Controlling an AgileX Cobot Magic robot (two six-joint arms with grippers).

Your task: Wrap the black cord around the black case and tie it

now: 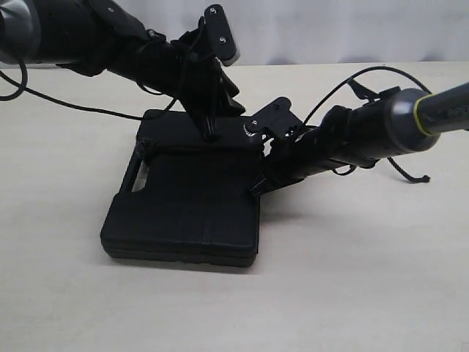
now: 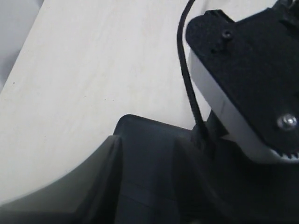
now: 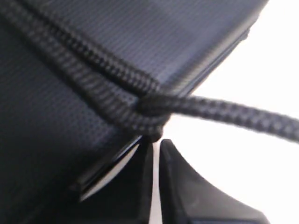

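The black case (image 1: 183, 209) lies flat on the table, its handle slot (image 1: 139, 174) facing left. The black cord (image 1: 198, 149) runs across the lid, and its free length loops off to the right, ending in a knotted tip (image 1: 425, 178). My left gripper (image 1: 210, 134) points down onto the far part of the lid. Its dark fingers (image 2: 96, 186) stand apart with the case (image 2: 145, 154) showing between them. My right gripper (image 1: 260, 183) is at the case's right edge. Its fingertips (image 3: 156, 142) are nearly together where the braided cord (image 3: 149, 109) crosses itself against the case (image 3: 140, 37).
The pale table (image 1: 352, 279) extends all round the case. A thin smooth robot cable (image 1: 73, 105) trails over the table at the left. My right arm's camera mount (image 2: 243, 79) is close beside the left gripper. A pale curtain (image 1: 330, 29) backs the table.
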